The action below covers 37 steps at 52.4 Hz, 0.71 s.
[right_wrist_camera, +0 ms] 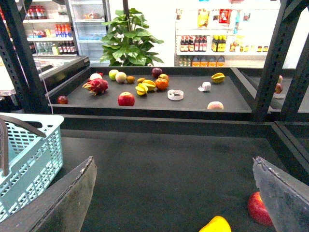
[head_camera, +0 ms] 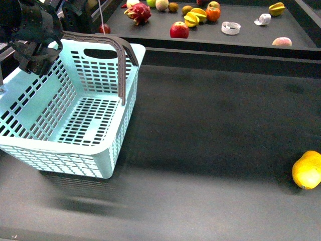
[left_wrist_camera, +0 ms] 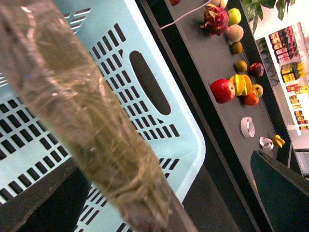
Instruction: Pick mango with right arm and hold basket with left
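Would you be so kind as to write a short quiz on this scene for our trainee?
1. True or false: the mango lies inside the basket.
2. The right gripper has its jaws: A) open, B) shut on the mango, C) shut on the basket.
3. What passes between the jaws of the left gripper?
Key: 1 false; 2 A; 3 a basket handle.
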Tool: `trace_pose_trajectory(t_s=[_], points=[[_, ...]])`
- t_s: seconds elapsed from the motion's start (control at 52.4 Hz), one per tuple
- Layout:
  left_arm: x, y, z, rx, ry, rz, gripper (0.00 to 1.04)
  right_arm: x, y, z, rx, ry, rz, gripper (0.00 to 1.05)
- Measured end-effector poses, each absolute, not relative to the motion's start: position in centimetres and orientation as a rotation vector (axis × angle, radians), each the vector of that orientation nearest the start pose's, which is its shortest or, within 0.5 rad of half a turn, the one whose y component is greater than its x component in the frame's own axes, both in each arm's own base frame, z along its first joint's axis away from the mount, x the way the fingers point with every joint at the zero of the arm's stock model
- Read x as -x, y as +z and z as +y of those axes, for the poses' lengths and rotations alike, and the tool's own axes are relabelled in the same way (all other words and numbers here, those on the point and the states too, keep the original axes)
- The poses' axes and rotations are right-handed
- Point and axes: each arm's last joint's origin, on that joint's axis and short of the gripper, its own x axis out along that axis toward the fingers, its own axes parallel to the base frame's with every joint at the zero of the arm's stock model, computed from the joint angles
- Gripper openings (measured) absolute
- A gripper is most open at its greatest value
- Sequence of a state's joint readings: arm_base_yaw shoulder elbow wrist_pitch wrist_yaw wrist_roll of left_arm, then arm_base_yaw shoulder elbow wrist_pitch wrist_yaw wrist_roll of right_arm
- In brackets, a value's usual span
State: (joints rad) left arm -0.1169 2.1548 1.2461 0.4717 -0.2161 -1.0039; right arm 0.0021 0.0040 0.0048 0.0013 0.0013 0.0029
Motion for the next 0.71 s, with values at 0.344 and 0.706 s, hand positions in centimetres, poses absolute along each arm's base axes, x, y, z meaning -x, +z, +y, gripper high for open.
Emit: trace_pose_trajectory(t_s=[0.344, 0.706], points=[[-47.8, 11.7, -4.2, 0.894, 0.301, 0.353, 0.82, -9.8, 16.5, 0.0, -0.003, 0.001, -0.002, 0.97], [-47.8, 11.9, -4.3, 0.967, 0.284, 0.375, 0.16, -9.8, 16.5, 0.0, -0.003, 0.001, -0.002, 0.97]])
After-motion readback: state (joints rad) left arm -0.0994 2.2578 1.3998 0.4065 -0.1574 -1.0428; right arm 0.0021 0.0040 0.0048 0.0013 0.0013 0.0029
